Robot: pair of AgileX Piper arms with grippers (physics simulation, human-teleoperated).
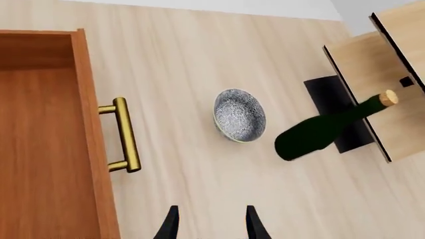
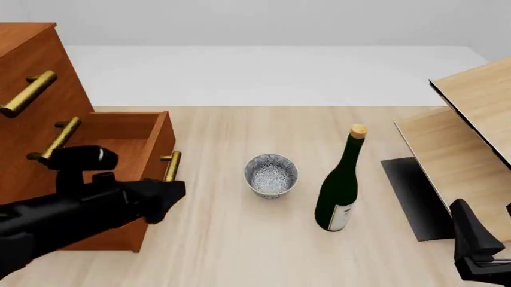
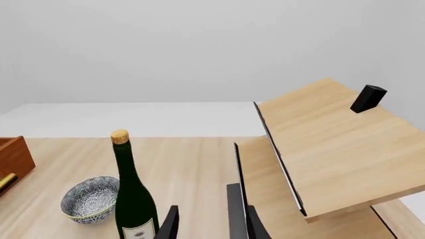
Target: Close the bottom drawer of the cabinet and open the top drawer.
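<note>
Bottom drawer [image 2: 119, 149], pulled out at the table's left edge: a rigid, free-sliding wooden box, best pushed at its brass handle [image 1: 123, 134]; left gripper [image 1: 211, 224] parted and empty.

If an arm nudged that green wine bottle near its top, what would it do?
The wine bottle is tall on a narrow base, so it would probably tip, then roll. Its glossy surface looks slippery and likely breakable. The bowl stands close beside it.
</note>
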